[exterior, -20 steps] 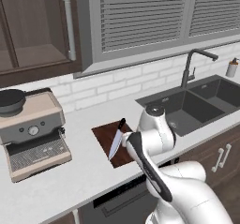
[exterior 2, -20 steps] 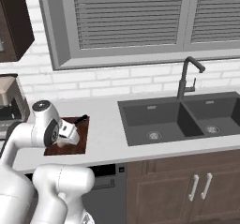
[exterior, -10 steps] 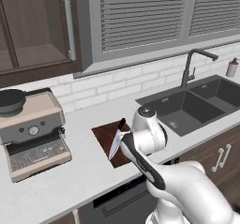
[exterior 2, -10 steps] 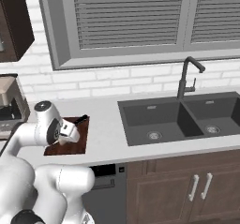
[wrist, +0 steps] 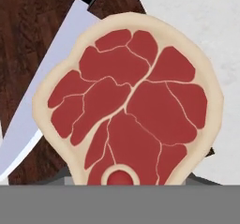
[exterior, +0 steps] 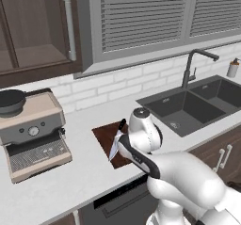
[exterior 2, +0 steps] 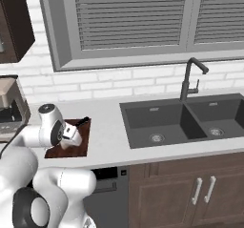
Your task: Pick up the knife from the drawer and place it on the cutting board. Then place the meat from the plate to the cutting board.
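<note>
step: meat over cutting board, knife already there | jaws clamped on meat | next: lower, release beside blade

Swinging lower over the cutting board, drawing in beside the knife (blade on the board), with the meat carried along.

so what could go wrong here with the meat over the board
1. The knife already lies on the cutting board, right under the meat; released here, the meat may land on the blade rather than on bare board.
2. The meat hangs over the board's edge by the counter, so it could end up partly off the board.
</note>
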Motion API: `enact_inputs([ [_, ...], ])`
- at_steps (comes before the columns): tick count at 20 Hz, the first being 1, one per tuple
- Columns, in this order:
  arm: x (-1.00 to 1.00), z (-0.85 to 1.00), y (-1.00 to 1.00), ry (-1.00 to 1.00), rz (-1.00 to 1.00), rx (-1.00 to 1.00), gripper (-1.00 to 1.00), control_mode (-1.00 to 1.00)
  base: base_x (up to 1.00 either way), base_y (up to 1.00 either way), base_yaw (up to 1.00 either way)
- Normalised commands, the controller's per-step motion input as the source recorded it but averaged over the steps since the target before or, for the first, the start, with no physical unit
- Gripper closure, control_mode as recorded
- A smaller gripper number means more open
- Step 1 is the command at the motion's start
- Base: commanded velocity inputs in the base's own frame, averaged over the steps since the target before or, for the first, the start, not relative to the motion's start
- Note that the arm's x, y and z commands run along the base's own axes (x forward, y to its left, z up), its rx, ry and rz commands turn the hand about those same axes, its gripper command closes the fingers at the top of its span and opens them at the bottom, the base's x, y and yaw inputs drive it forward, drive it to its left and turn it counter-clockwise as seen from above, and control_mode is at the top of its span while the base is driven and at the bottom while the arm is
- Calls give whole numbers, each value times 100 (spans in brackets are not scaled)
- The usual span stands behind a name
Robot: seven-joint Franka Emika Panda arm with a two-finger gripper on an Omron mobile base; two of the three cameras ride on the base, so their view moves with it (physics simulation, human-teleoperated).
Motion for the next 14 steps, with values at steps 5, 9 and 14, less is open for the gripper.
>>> enact_inputs([
  [5, 4, -39, 0, 0, 0, 0, 100, -100, 0, 0, 0],
  [9, 6, -31, -4, 0, 0, 0, 100, -100, 0, 0, 0],
  [14, 6, -35, -14, 1, 0, 0, 100, -100, 0, 0, 0],
])
